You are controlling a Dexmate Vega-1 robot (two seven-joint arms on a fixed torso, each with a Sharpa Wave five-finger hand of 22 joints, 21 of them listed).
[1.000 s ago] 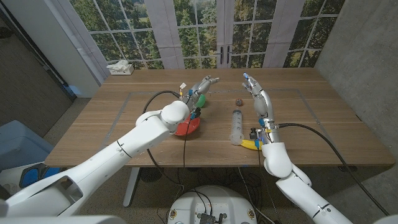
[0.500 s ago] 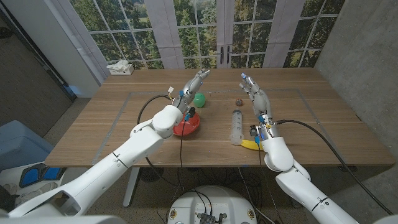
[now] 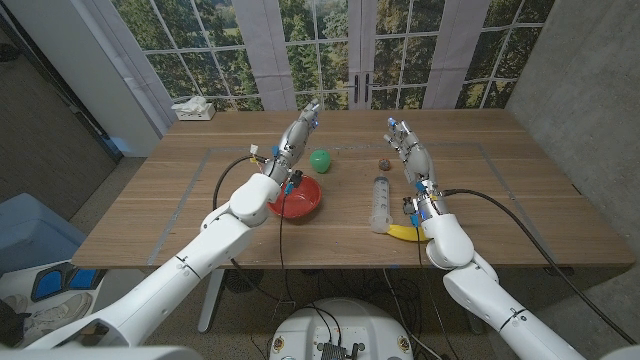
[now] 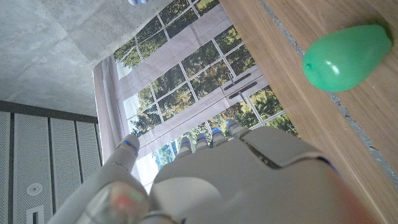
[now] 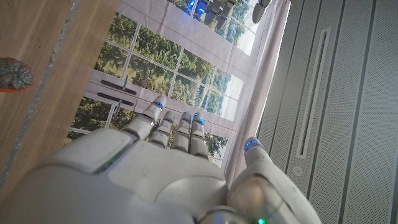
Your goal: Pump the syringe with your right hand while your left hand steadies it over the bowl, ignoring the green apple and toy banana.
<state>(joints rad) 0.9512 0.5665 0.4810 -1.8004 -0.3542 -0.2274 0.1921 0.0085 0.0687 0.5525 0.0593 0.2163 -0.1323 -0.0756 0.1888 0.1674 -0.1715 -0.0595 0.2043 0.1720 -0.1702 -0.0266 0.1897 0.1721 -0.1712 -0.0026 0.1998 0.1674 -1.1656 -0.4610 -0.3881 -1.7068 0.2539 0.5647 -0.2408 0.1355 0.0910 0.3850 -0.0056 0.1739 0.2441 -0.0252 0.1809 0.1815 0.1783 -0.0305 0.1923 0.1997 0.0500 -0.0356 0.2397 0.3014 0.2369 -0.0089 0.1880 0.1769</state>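
Note:
A clear syringe (image 3: pixel 380 203) lies on the wooden table, just right of the red bowl (image 3: pixel 302 199). My left hand (image 3: pixel 296 134) hovers beyond the bowl and left of the green apple (image 3: pixel 319 160), fingers stretched out and holding nothing. My right hand (image 3: pixel 410 156) stands behind and to the right of the syringe, fingers extended and apart, with nothing in it. The toy banana (image 3: pixel 403 233) lies near the front edge by my right forearm. In the left wrist view the apple (image 4: pixel 347 57) sits to the right of my left hand (image 4: pixel 205 180). The right wrist view has my right hand (image 5: pixel 174 168) reaching up with spread fingers.
A small brown object (image 3: pixel 383 164) lies between the apple and my right hand, also seen as a brown object (image 5: pixel 15 74) in the right wrist view. A white tissue box (image 3: pixel 193 109) sits at the far left corner. Windows stand behind the table.
My left arm has swung left and back, uncovering the red bowl and the green apple. My right hand has shifted only slightly. The syringe has not moved.

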